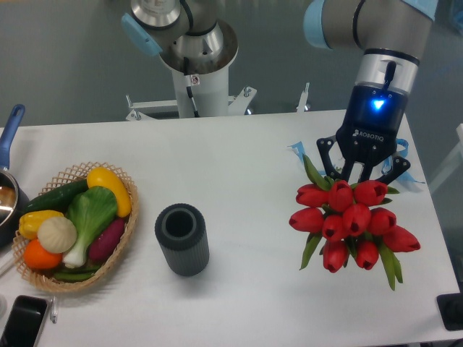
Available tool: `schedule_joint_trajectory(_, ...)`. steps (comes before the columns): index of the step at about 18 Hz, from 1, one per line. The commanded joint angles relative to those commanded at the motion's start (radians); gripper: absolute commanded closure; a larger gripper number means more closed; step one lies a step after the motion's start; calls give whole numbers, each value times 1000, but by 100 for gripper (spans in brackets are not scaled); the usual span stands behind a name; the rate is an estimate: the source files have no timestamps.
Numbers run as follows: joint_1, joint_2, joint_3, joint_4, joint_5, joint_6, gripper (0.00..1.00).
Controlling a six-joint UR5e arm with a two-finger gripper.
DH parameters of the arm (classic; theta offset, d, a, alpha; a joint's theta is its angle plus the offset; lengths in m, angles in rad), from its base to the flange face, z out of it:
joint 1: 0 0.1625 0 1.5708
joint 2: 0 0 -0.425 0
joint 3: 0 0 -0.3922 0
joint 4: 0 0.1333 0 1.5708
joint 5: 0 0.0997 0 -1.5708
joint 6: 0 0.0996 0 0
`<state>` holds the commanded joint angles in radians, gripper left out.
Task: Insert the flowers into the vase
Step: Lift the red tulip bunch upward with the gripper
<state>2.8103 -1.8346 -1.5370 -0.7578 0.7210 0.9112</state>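
The flowers (352, 220), a bunch of red tulips with green leaves, are held in the air above the right side of the table with their heads toward the front edge. My gripper (359, 173) holds the bunch up by its back end, where the stems are. Its fingers (343, 170) straddle that end, and the tulip heads hide the fingertips, but the bunch is held clear of the table. The vase (182, 238), a short dark grey ribbed cylinder with an open mouth, stands upright in the middle of the table, well to the left of the flowers and of the gripper.
A wicker basket (121, 254) of colourful vegetables stands at the front left. A pan with a blue handle (9, 129) sits at the left edge. A black phone (22, 322) lies at the front left corner. Blue tape (296, 150) marks the table near the flowers. The robot base (197, 87) is behind.
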Motion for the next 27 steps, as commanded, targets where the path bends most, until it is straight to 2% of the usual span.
schedule_joint_trajectory(16, -12, -2, -15, -2, 2, 0, 80)
schedule_joint_trajectory(18, -37, -6, -12, 2, 2, 2, 80)
schedule_joint_trajectory(20, -48, -20, -6, 32, -3, 2, 80)
schedule_joint_trajectory(24, -58, -51, -2, 81, -138, 5, 80)
schedule_joint_trajectory(27, -57, -61, -2, 83, -338, 8, 80)
